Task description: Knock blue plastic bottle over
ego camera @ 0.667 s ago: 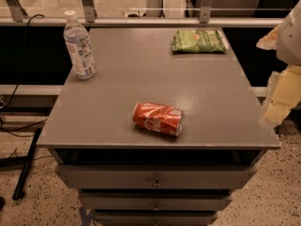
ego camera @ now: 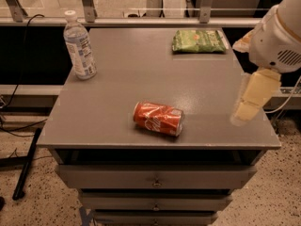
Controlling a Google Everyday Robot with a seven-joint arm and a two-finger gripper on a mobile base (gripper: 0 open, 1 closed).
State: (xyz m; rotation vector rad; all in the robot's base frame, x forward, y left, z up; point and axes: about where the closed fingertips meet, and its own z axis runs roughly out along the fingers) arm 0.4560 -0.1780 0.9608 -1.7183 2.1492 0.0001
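The blue plastic bottle stands upright near the table's back left corner, clear and bluish, with a white cap and a printed label. My gripper hangs from the white arm at the right, cream-coloured, well above the table's right edge. It is far from the bottle, across the whole table width, and holds nothing that I can see.
A crushed red soda can lies on its side near the front middle of the grey table. A green chip bag lies at the back right. Drawers sit below the tabletop. Cables and a railing are behind and to the left.
The gripper has moved a little to the left, from beside the table to over its right edge. The bottle, can and bag have not moved.
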